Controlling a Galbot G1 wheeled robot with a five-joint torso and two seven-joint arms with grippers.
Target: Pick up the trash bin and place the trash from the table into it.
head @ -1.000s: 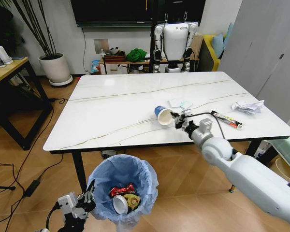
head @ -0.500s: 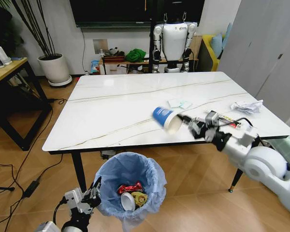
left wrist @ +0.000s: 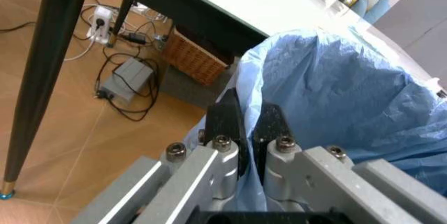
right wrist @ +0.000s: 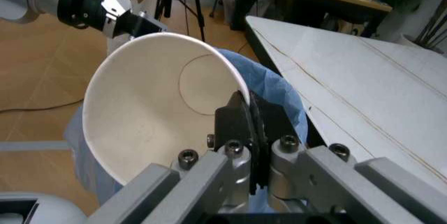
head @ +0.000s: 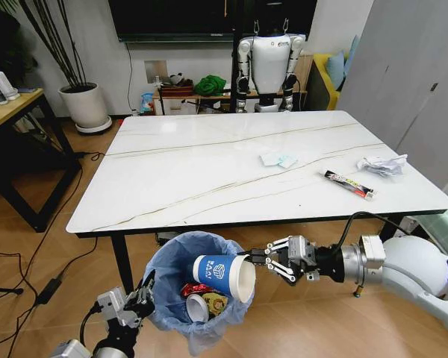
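Right arm (head: 422, 272): glossy white rounded shell, then a silver ringed wrist with a black band. Thin black cable loops over it. Right gripper (head: 248, 257): silver linkage, black fingers (right wrist: 241, 122), round-head screws. Left gripper (head: 145, 292): same grey metal links, black fingers (left wrist: 227, 122), black cable.

A wooden floor (head: 52, 246) runs to a white wall (head: 97, 52) with a dark screen (head: 179, 19); a potted plant (head: 84, 101) stands beside a wooden desk (head: 7, 108).

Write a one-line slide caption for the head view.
Right gripper holds a paper cup over the trash bin, which the left gripper grips by its rim.
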